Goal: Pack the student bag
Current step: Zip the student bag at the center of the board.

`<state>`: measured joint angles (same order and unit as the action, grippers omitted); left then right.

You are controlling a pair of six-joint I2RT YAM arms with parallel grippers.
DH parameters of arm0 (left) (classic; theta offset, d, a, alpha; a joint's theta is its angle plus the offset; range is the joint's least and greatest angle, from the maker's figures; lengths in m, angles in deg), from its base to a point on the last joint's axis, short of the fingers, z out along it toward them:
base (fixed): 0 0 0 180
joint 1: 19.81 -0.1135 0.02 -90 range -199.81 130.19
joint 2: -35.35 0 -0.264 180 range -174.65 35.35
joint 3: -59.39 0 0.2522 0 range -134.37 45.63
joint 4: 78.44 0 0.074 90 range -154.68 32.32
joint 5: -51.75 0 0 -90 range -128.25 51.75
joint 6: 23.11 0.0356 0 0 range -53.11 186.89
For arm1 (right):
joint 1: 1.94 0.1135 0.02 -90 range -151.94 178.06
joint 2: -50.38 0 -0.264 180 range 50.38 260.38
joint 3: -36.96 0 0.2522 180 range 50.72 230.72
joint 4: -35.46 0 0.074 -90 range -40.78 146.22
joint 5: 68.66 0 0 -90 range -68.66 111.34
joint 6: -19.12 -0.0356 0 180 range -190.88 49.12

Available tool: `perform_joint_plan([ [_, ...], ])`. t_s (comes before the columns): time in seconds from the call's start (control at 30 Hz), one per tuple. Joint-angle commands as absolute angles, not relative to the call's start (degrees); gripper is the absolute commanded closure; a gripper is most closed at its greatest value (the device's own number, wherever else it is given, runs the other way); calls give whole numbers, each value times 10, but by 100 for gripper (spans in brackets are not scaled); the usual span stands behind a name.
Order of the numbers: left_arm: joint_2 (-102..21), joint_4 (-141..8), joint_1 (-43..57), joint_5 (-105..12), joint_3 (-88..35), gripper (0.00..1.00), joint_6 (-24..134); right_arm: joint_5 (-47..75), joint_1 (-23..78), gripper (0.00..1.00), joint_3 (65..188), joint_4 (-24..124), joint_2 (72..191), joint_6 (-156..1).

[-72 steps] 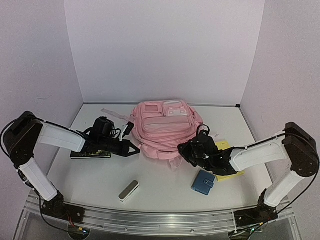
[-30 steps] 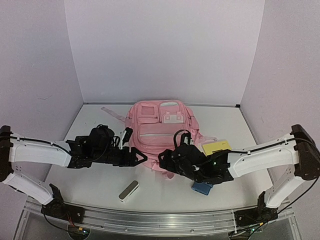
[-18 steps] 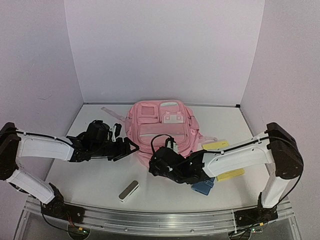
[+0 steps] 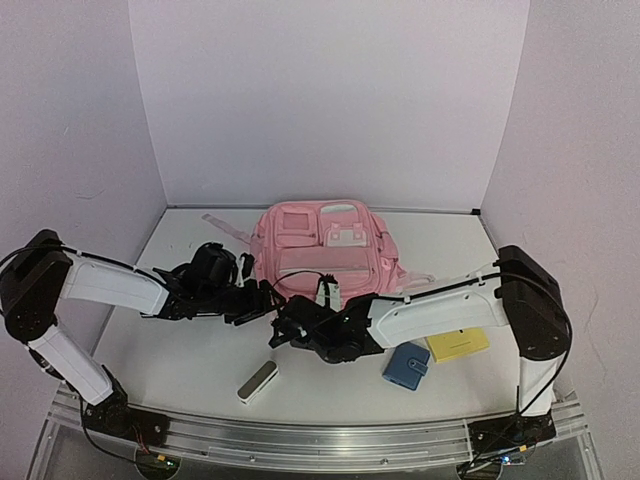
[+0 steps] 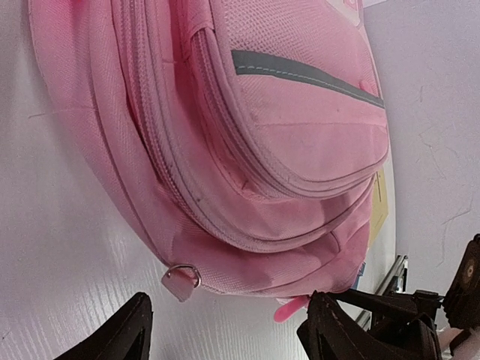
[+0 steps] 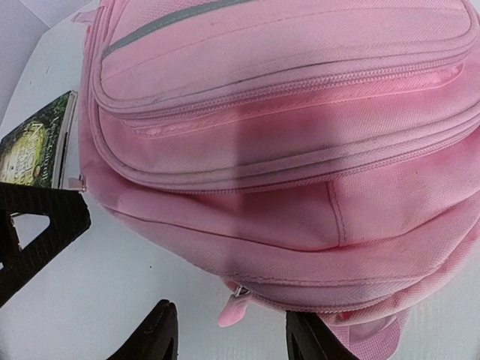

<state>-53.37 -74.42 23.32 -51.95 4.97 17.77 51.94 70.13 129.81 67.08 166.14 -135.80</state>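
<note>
top view: the student bag [image 4: 320,255] lies flat on the counter [image 4: 180,365], at the back centre, with its front pockets facing up. i have both arms stretched low toward its near edge, and their tips are close together.

left pincer [image 5: 230,319]: released, with nothing between its fingers. the bag's near corner, with a small metal ring [image 5: 184,273], lies just ahead of it.

right pincer [image 6: 229,331]: jaws apart on either side of a pink zip pull [image 6: 232,306] that hangs from the bag's lowest seam. i see neither finger touching it.

the right wrist view also shows a dark book [image 6: 37,142] lying flat beside the bag.

on the near counter lie a white bar-shaped item [image 4: 257,381], a blue wallet [image 4: 406,366] and a yellow pad [image 4: 458,343], all apart from the bag.
</note>
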Motion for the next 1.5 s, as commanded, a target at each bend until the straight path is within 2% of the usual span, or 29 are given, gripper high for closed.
perform_joint_plan([
  [0.0, -554, -759, 233, -509, 17, 32, 195, 575, 703, 55, 1338, 739, 1691, -1368],
  [0.13, -576, -751, 233, -511, 3, 34, 195, 582, 703, 56, 1355, 746, 1710, -1364],
  [0.23, -590, -754, 233, -512, 1, 37, 190, 585, 702, 63, 1359, 749, 1717, -1368],
  [0.7, -605, -752, 232, -487, -3, 78, 198, 583, 692, 98, 1336, 739, 1688, -1359],
  [0.87, -604, -751, 225, -482, -2, 99, 201, 565, 692, 100, 1308, 715, 1652, -1342],
  [1.23, -563, -686, 174, -455, 1, 100, 246, 510, 684, 100, 1203, 668, 1537, -1295],
  [1.47, -537, -668, 107, -485, 3, 100, 308, 459, 644, 100, 1134, 621, 1498, -1254],
])
